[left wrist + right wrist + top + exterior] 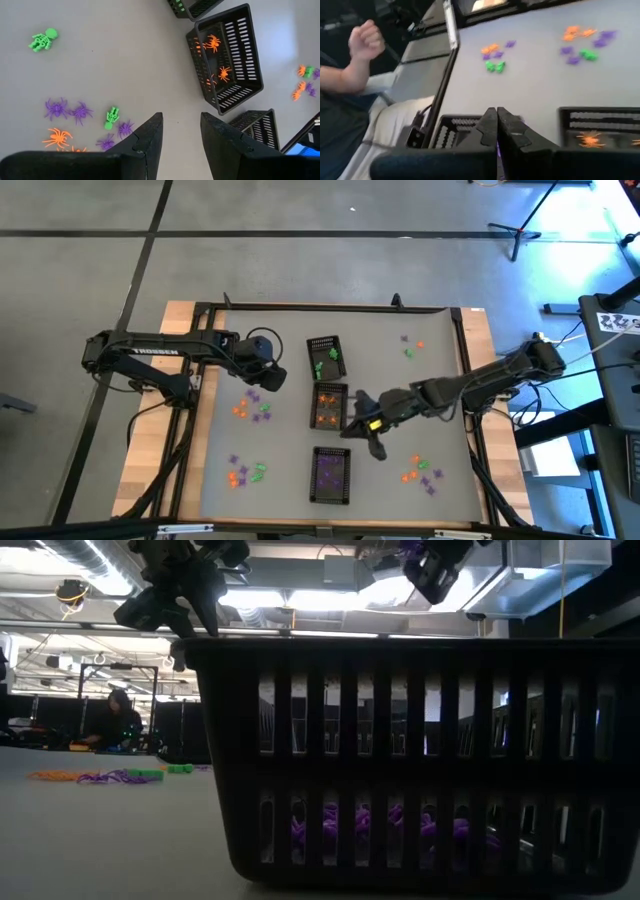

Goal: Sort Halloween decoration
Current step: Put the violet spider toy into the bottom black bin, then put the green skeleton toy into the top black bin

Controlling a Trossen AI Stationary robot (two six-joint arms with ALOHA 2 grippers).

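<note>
Halloween decoration trinkets, orange, green and purple, lie in small piles on the grey table: at the left point(254, 404), near left point(245, 472), far right point(411, 345) and near right point(421, 471). Three black mesh trays stand in a row down the middle, with green point(325, 358), orange point(330, 406) and purple point(331, 475) pieces. My left gripper point(180, 119) hangs open above the left pile, with nothing between its fingers. My right gripper point(496, 114) is shut, just right of the gap between the orange and purple trays, with a purple trinket point(520, 119) at its fingertips. My right gripper pinches a purple trinket between its two fingers; only a bit of purple point(498, 145) shows in the slit between them and beside one fingertip. The fingers slant down toward the table's left. The trinket is lifted clear of the table; which part is held cannot be told.
The table has a black frame point(300, 307) along its edges. A person's hand point(366, 40) shows beyond the table's near edge in the right wrist view, and a person point(115, 722) sits far back in the room. Bare grey table lies between the piles and trays.
</note>
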